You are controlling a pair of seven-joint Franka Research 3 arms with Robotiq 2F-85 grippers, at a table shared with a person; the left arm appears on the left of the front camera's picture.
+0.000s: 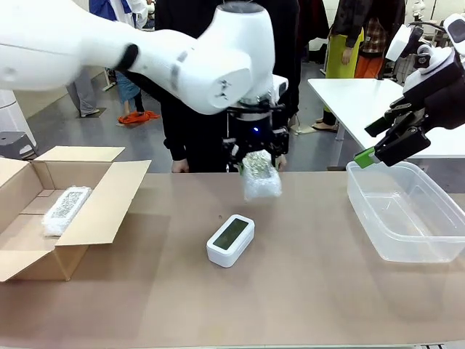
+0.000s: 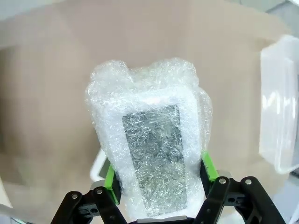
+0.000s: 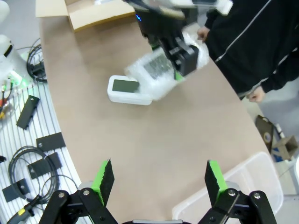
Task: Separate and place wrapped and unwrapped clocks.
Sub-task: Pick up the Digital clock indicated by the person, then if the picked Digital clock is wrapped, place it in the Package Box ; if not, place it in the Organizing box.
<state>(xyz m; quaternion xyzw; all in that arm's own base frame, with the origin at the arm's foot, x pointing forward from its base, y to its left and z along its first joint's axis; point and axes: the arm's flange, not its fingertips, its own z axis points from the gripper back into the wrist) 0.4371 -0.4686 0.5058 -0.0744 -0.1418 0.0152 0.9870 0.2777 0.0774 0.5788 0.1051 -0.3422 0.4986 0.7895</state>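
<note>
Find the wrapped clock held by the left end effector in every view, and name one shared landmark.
Front view: wrapped clock upper centre, clamped in the left end effector.
Left wrist view: wrapped clock at centre, between the green pads.
Right wrist view: wrapped clock upper centre, beside the bare white clock.
Shared landmark: clear plastic tub, on the right of each picture.

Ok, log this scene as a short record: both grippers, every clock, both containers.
left gripper: shut on the held wrapped clock, in the air above the table
right gripper: open, empty, by the clear tub
boxed wrapped clock: lying inside the cardboard box
bare clock: on the table, screen up, between box and tub
clear tub: empty
</note>
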